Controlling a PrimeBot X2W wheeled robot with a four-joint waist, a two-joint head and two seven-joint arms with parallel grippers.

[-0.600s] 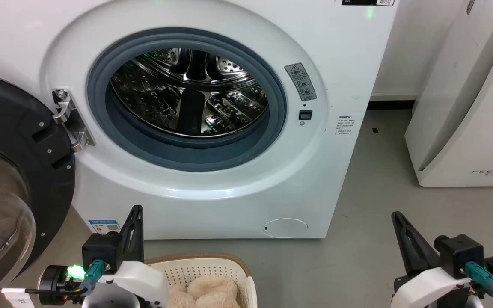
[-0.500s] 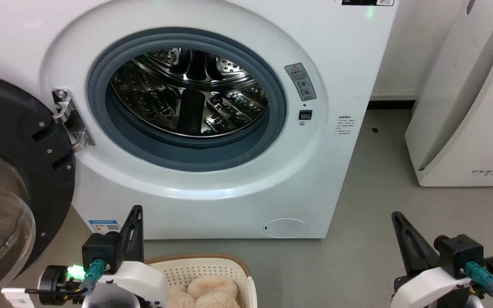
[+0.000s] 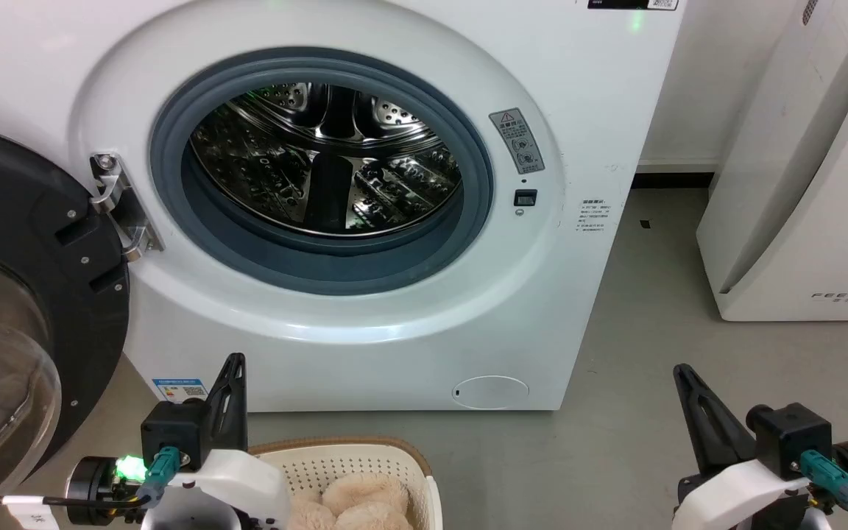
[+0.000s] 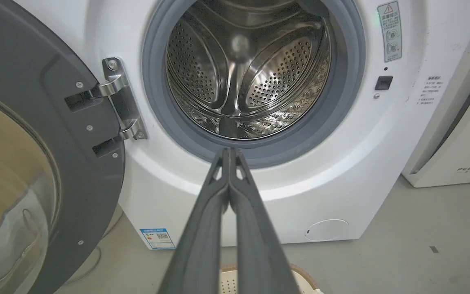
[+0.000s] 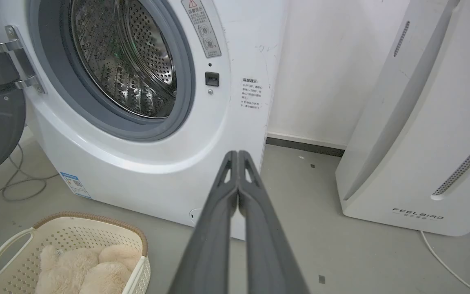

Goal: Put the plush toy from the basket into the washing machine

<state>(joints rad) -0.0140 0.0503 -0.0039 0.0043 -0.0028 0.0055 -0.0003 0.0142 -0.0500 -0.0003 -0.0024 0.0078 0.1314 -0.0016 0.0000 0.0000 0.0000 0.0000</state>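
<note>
The cream plush toy (image 3: 354,504) lies inside the perforated basket (image 3: 365,456) on the floor, at the bottom middle of the head view; the right wrist view has the toy (image 5: 84,269) and basket (image 5: 18,241) at lower left. Behind it the washing machine (image 3: 578,88) stands with its black-rimmed glass door (image 3: 19,280) swung open to the left, and its steel drum (image 3: 324,158) holds nothing. My left gripper (image 3: 232,359) is shut, raised just left of the basket, fingers pressed together (image 4: 230,152). Over bare floor, my right gripper (image 3: 682,369) is shut too (image 5: 237,154).
A white slanted appliance lettered FEELBIRD (image 3: 807,184) stands at the right against the wall. Grey floor (image 3: 637,383) lies between it and the washer. Loose cables (image 5: 10,188) trail on the floor below the open door.
</note>
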